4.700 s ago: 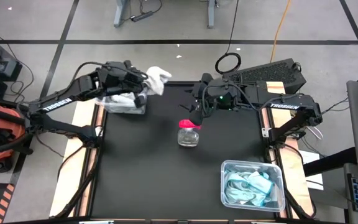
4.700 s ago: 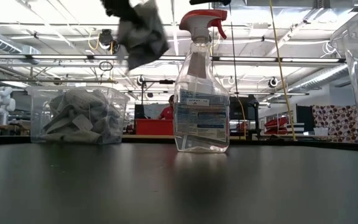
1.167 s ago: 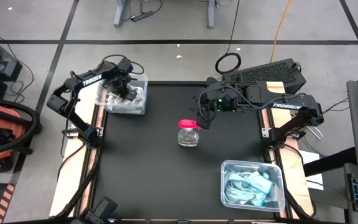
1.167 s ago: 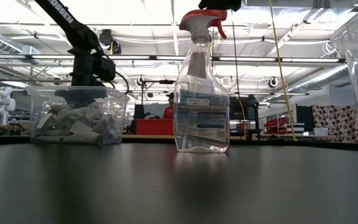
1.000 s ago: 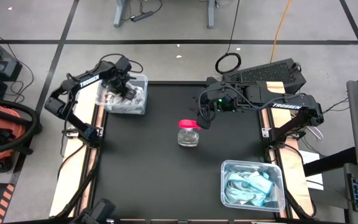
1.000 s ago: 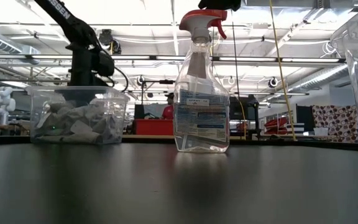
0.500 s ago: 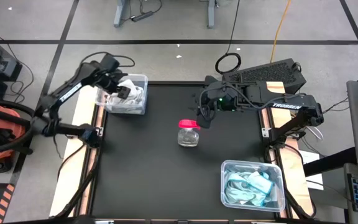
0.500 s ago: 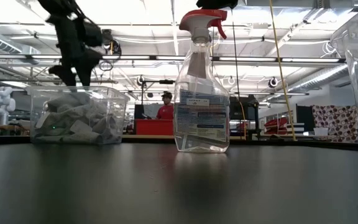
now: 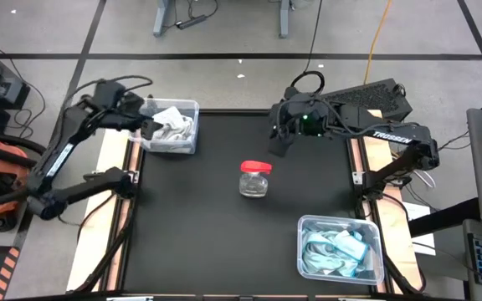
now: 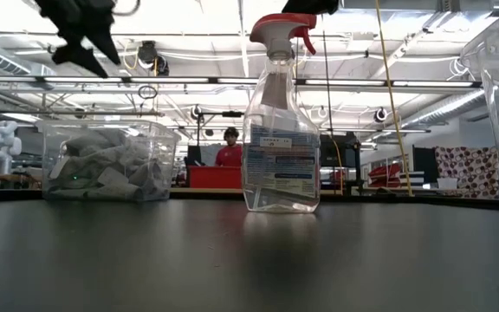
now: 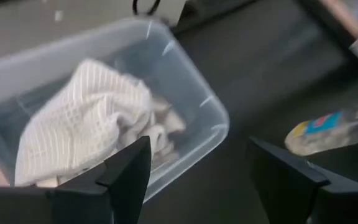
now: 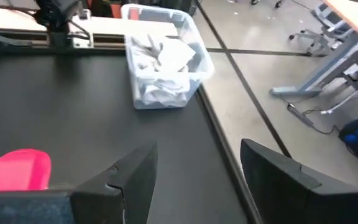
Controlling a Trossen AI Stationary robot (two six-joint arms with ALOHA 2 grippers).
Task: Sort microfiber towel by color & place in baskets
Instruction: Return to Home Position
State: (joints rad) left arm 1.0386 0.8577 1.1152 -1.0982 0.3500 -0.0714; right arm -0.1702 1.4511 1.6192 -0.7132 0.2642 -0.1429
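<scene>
Microfiber towels point(image 9: 172, 125), grey-white, fill the 10 o'clock bin point(image 9: 192, 107); blue towels point(image 9: 333, 251) fill the 5 o'clock bin point(image 9: 301, 242). I see my left gripper point(image 9: 147, 128) at the grey-white load's 9 o'clock rim and my right gripper point(image 9: 277, 144) at the spray bottle's point(image 9: 255, 178) 1 o'clock, both spread and empty.

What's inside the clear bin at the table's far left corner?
Grey-white towels fill the bin, a white waffle-textured one on top. No blue shows. Those above cover the lower ones, so no count.
</scene>
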